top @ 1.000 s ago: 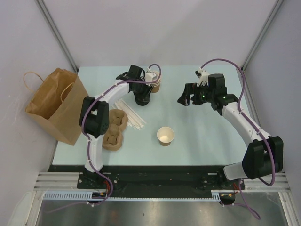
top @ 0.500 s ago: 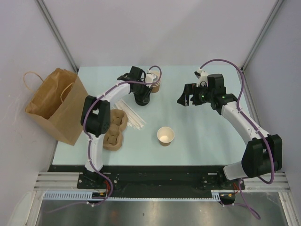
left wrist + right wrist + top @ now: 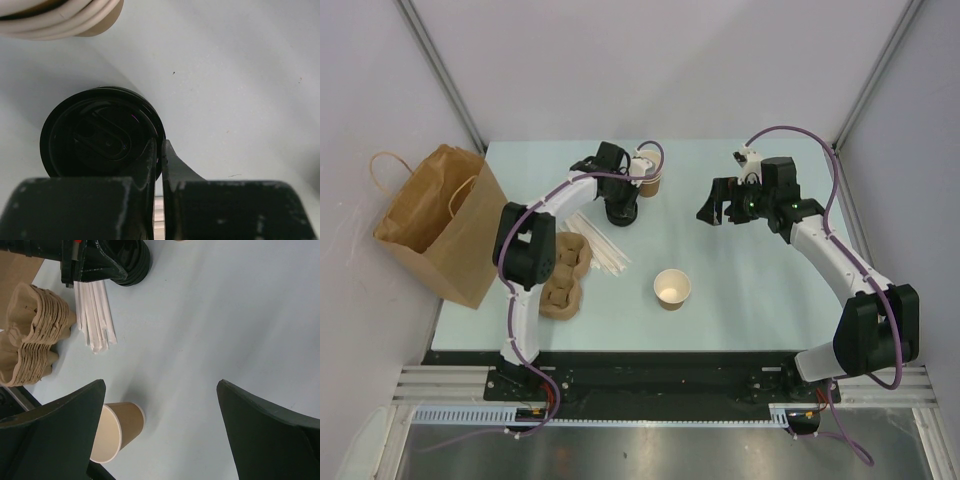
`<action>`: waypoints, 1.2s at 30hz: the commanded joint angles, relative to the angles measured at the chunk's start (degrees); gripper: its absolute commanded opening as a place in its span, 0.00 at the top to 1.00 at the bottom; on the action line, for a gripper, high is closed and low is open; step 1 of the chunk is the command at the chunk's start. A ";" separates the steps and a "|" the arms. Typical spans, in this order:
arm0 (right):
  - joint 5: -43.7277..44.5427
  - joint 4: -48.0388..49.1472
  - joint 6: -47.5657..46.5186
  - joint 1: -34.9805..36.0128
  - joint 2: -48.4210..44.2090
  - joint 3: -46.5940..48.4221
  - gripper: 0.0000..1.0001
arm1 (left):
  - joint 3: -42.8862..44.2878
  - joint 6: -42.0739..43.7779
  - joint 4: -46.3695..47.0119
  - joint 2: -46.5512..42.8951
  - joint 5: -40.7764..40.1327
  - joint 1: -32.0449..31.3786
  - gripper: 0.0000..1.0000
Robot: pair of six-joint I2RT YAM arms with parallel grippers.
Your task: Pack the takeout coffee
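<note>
No lidded coffee cup shows in any view. One lidless tan cup (image 3: 672, 288) stands open at the table's middle; it also shows in the right wrist view (image 3: 120, 427). My left gripper (image 3: 620, 207) is shut, pinching the rim of a black lid (image 3: 100, 132) on top of a stack of black lids (image 3: 132, 260) at the back. My left fingertips (image 3: 151, 150) close on the lid's right edge. My right gripper (image 3: 723, 207) is open and empty, held above the table to the right of the lids, with the lone cup beside its left finger (image 3: 60, 425).
A stack of lidless cups (image 3: 651, 181) stands just behind the lids. White straws (image 3: 601, 245) lie beside stacked tan cup carriers (image 3: 565, 272). A large brown paper bag (image 3: 435, 222) stands open at the table's left edge.
My left gripper has shifted very slightly at the lid stack. The right arm has not moved.
</note>
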 commanded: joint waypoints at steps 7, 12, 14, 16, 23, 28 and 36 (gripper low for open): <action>-1.69 1.60 0.56 -0.27 -0.24 2.47 0.00 | 0.30 0.12 0.57 -5.07 1.43 -0.33 1.00; -1.95 1.78 0.74 -0.27 -0.24 2.47 0.00 | -0.67 0.47 1.45 -7.09 1.25 -0.33 1.00; -1.95 1.87 0.65 -0.27 -0.24 2.47 0.00 | -0.67 0.65 1.27 -7.53 0.99 -0.33 1.00; -2.04 1.78 0.65 -0.35 -0.32 2.47 0.00 | -1.19 0.91 1.45 -8.06 1.07 -0.33 1.00; -4.58 2.13 -0.22 -0.70 -1.29 2.64 0.00 | -4.70 3.80 -0.56 -17.01 11.16 -0.33 1.00; -11.51 1.52 -3.82 -4.57 -5.07 3.17 0.00 | -4.54 6.27 -11.28 -26.67 21.10 -0.33 1.00; -20.94 -5.34 -23.15 -9.32 -15.34 5.19 0.00 | -4.44 3.29 -21.06 -37.23 43.20 -0.42 0.99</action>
